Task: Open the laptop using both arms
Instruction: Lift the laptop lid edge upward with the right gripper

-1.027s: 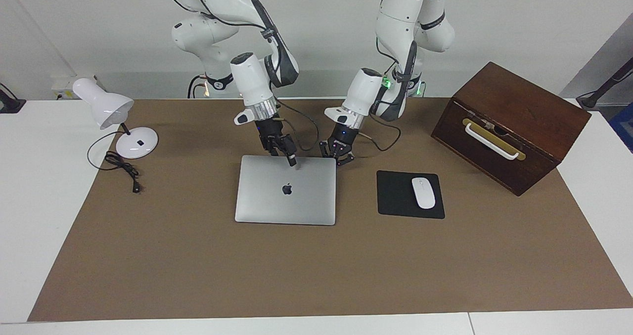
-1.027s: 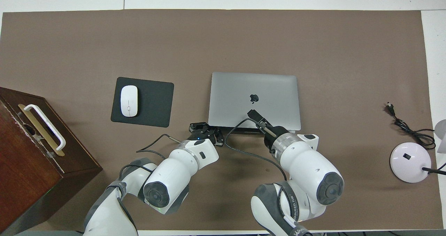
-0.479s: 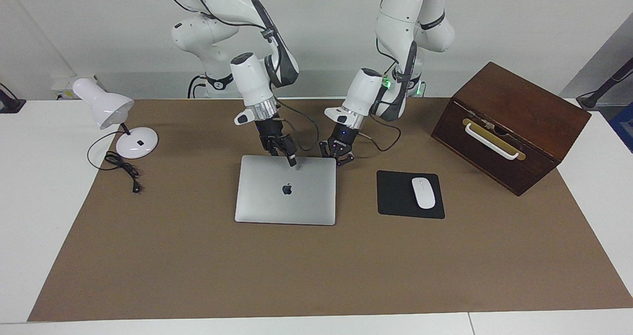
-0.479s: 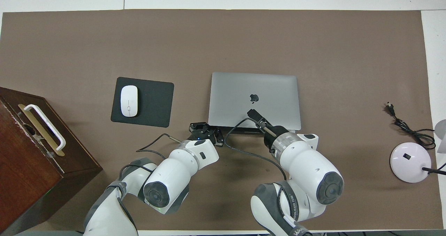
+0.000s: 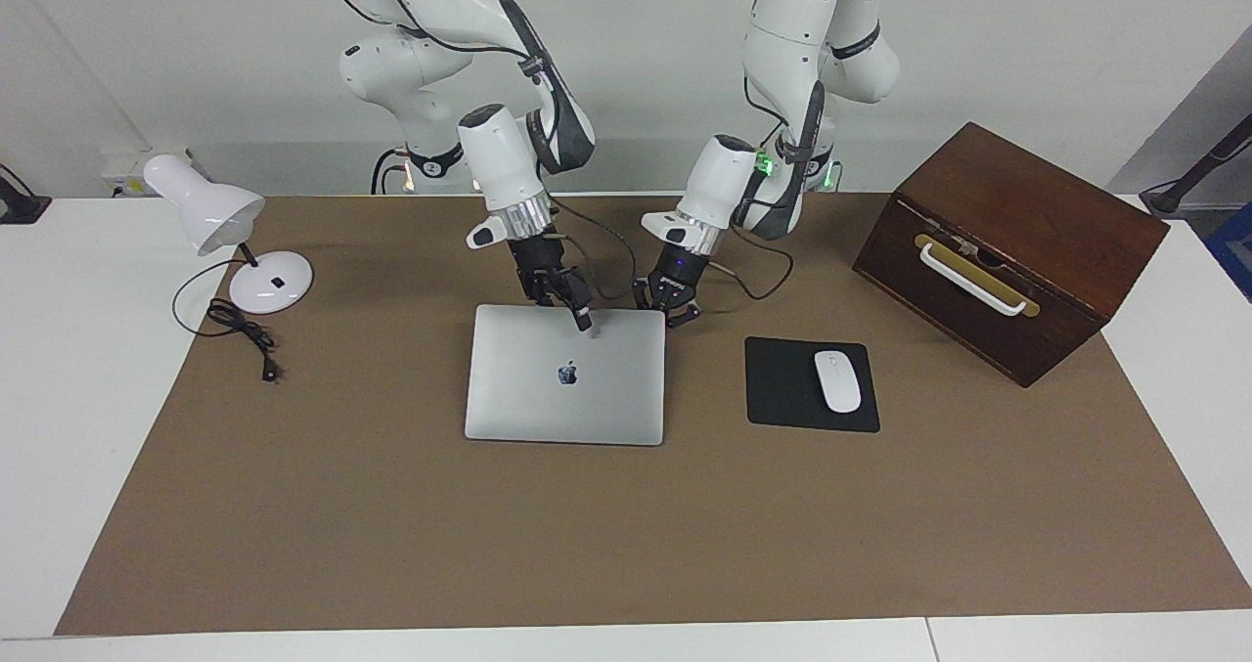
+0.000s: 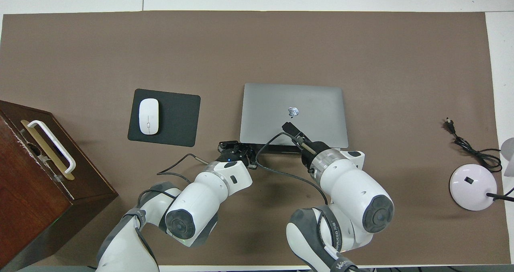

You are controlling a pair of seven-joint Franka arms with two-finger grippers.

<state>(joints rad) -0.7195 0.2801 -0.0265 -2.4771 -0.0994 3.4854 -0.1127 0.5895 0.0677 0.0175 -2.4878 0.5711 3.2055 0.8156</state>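
Fingers of the left gripper [image 5: 675, 316] are pressed together, tips meeting at the laptop's [image 5: 565, 388] upper right corner in the facing view, low against its edge nearest the robots. In the overhead view this gripper [image 6: 237, 151] sits at the laptop's [image 6: 317, 103] lower left corner. Whether it touches the metal cannot be told.

Just beside it, the right gripper [image 5: 585, 322] points down onto the lid near that same edge, above the apple logo [image 5: 567, 375] in the facing view; in the overhead view its tip [image 6: 290, 128] lies just below the logo. Whether its fingers are spread or closed cannot be told.

Centre frame, the silver-grey laptop lies on the brown mat [image 5: 587, 525], its lid raised slightly along the robots' edge, a dark gap showing beneath it in the overhead view.

At centre right of the facing view, a white mouse [image 5: 837, 380] rests on a black mouse pad [image 5: 782, 388]. A dark wooden box [image 5: 1017, 251] with a white handle sits upper right. A white desk lamp [image 5: 210, 214] stands upper left, its black cord [image 5: 240, 330] coiled beside it.
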